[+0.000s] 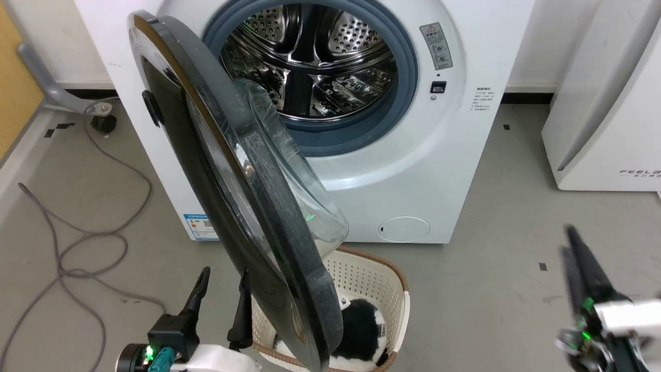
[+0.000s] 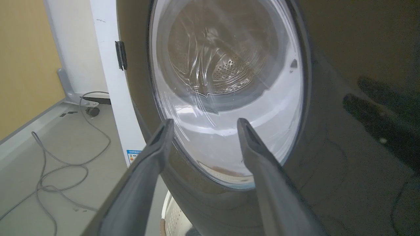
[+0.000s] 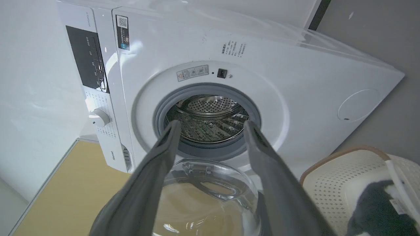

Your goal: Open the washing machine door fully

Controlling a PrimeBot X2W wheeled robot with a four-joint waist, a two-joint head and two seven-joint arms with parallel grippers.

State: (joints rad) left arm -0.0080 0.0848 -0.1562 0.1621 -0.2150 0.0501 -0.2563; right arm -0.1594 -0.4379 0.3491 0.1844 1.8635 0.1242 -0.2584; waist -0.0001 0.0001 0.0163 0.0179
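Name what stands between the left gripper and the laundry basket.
The washing machine door, swung partly open: in the head view its dark edge runs down between the left gripper and the laundry basket. The gripper is open.

Your head view looks down at the front of the washing machine (image 1: 423,155). Your left wrist view sits close to the outer face of the washing machine door (image 2: 344,147). Your right wrist view faces the drum (image 3: 210,127), which all three share.
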